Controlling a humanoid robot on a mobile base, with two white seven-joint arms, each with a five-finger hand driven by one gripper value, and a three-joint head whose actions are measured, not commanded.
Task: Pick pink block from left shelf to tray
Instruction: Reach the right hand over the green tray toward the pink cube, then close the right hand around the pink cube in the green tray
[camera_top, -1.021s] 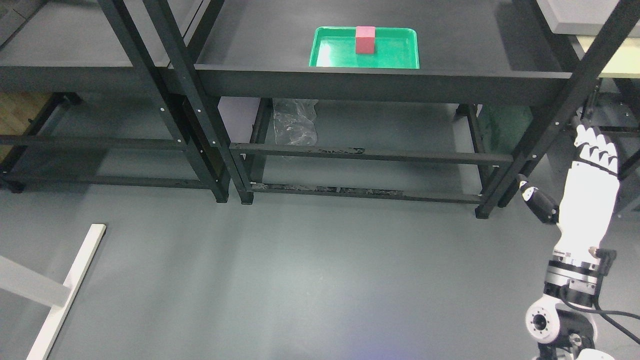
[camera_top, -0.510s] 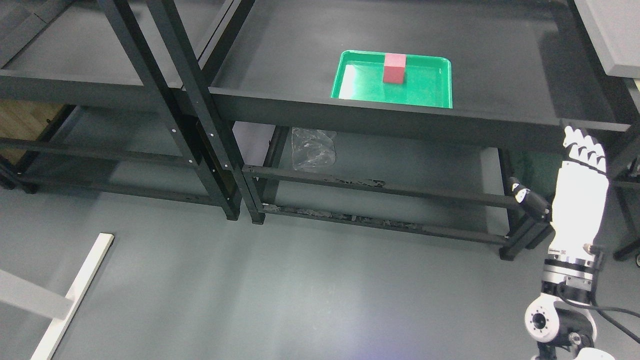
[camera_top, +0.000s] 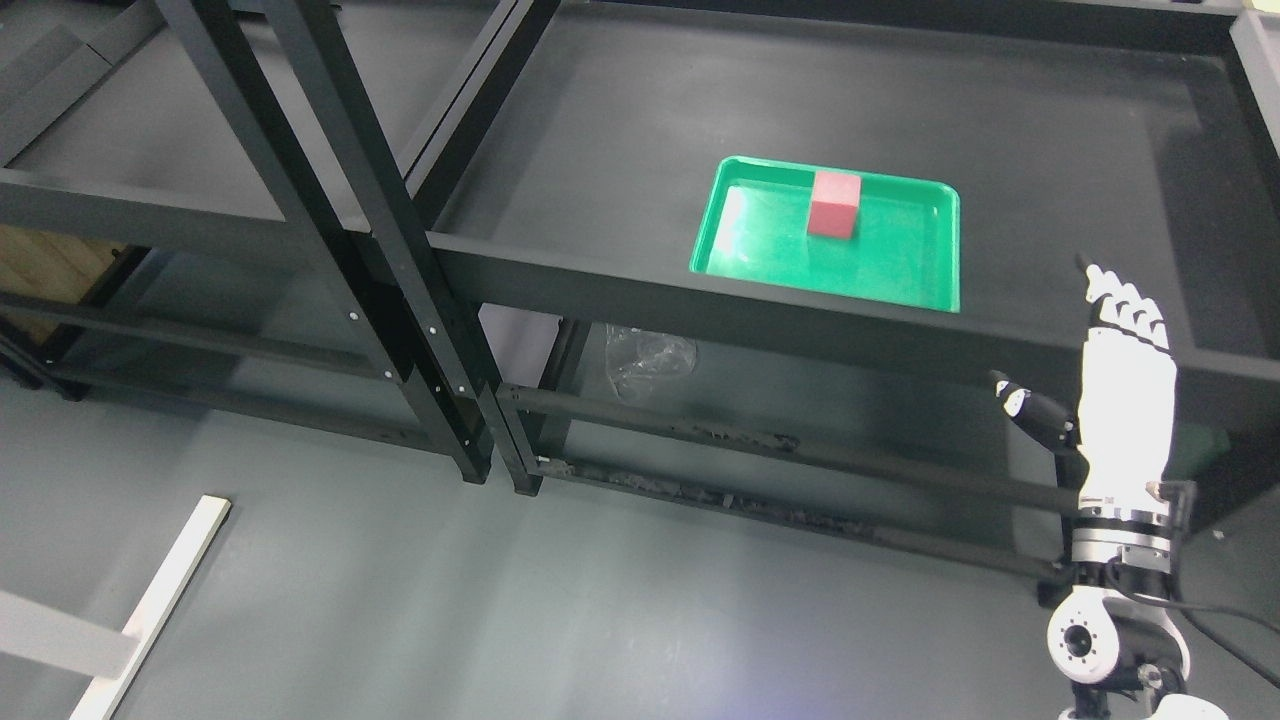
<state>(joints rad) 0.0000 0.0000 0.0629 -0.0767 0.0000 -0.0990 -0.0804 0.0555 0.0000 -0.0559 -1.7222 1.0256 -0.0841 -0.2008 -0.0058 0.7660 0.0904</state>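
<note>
A pink block (camera_top: 834, 203) stands upright in the green tray (camera_top: 900, 275), toward the tray's far middle. The tray lies on the dark shelf (camera_top: 620, 130) of the right-hand rack, close to its front rail. My right hand (camera_top: 1075, 350) rises from the lower right, white, fingers stretched straight and thumb spread to the left, holding nothing. It hangs in front of the shelf's front rail, to the right of the tray and lower than it. The left arm does not show.
A second black rack (camera_top: 150, 130) stands to the left, its posts (camera_top: 330, 220) meeting the right rack's. A crumpled clear plastic bag (camera_top: 645, 355) lies under the shelf. A white board (camera_top: 150, 600) rests on the grey floor at lower left.
The camera has tilted up and closer, so shelf and tray slid down and to the right in the picture. My right hand has sunk a little, still open.
</note>
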